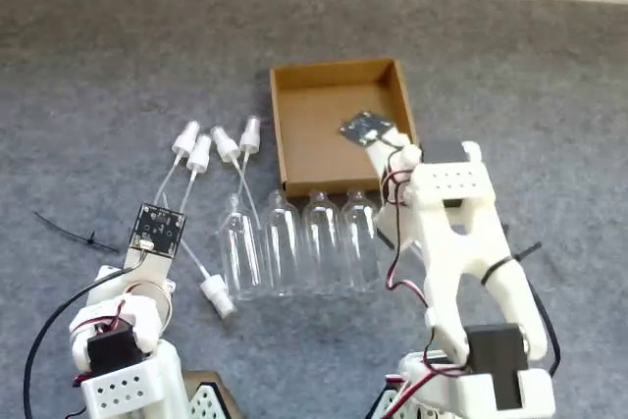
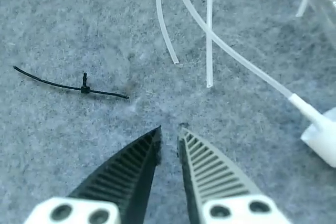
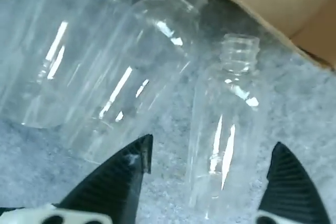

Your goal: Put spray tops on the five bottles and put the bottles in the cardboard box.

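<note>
At lower left, the left gripper (image 2: 169,135) hung nearly closed and empty over the fuzzy grey surface (image 1: 88,85), near a black cable tie (image 2: 84,88). White spray tops (image 1: 199,152) with thin dip tubes lay left of the clear plastic bottles (image 1: 282,242), which lay uncapped in a row below the cardboard box (image 1: 294,80). The right gripper (image 3: 212,148) stood wide astride one of them. It should probably close gently at mid-body, since the slick round walls could roll.

Left gripper (image 2: 169,136): low, pointed down, jaws almost together. Right gripper (image 3: 210,153): stretched forward, angled down, jaws spread wide.
</note>
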